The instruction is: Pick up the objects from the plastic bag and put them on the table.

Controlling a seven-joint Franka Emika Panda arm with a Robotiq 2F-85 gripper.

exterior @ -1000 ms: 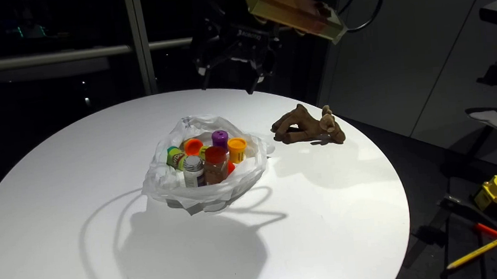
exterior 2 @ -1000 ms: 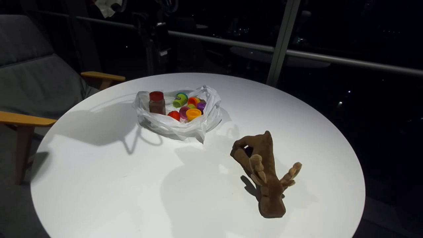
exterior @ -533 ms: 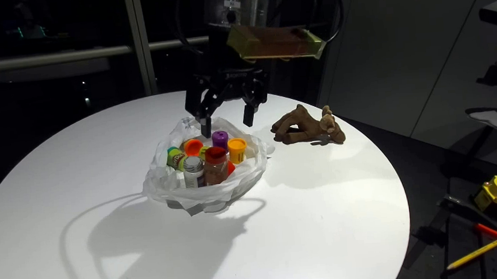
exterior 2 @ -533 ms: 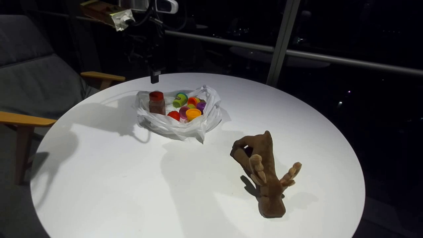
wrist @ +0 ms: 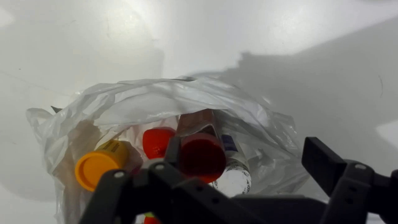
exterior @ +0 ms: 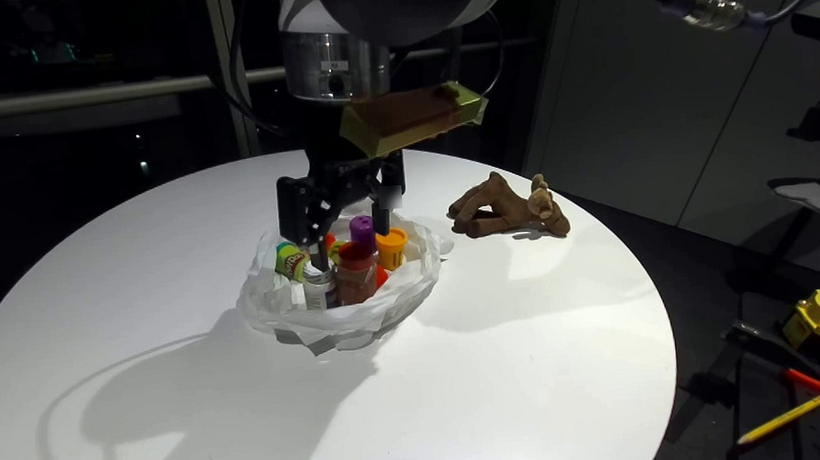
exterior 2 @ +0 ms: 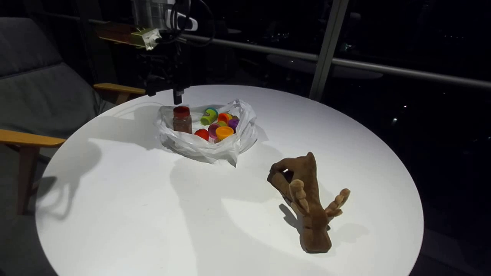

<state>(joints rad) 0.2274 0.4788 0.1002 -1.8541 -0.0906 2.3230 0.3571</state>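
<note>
Saw the claw gaping wide over the plastic bag, mid-frame in an exterior view; inside, spotted a red-lidded jar, white-capped bottle and orange-lidded tub; right of centre, an antlered plush animal on the tabletop.

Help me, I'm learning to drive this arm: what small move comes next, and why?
Probably nudge the open gripper slightly leftward in the wrist view before lowering. There one finger lines up with the edge of the red-lidded jar while the other stands well clear, so descending now might bump it.
</note>
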